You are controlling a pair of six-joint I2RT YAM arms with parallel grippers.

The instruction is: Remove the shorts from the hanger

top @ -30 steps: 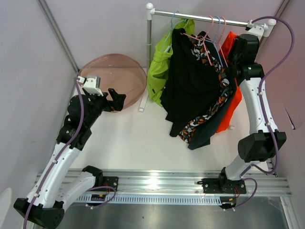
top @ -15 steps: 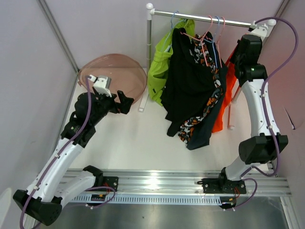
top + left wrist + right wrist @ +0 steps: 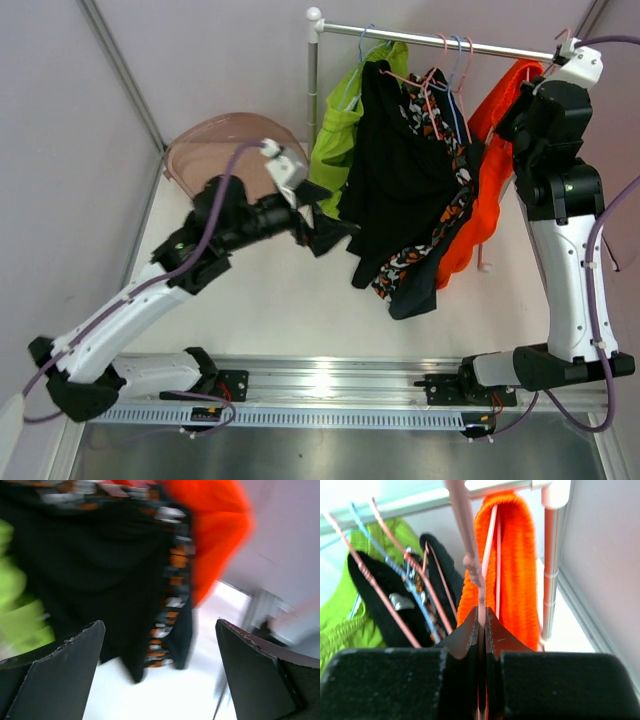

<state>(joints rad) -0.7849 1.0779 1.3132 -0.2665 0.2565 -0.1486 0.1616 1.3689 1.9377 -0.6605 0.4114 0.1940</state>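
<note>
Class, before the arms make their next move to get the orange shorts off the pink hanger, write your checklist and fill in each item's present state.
1. Right tool shut on pink hanger: ok.
2. Left tool open: ok.
3. Left tool at orange shorts: not ok, it faces the black garment.
4. Hanger hook clear of rail: cannot tell.
5. Shorts free of the black garment: cannot tell.

I work in a robotics lab test cell, not a home; plain pale panel walls (image 3: 60, 150) box in a white table (image 3: 270, 300); an extruded aluminium rail (image 3: 330, 380) runs along its near edge (cables (image 3: 205, 397) looped against it); a small metal clothes rack (image 3: 420, 37) stands on the tabletop itself.
</note>
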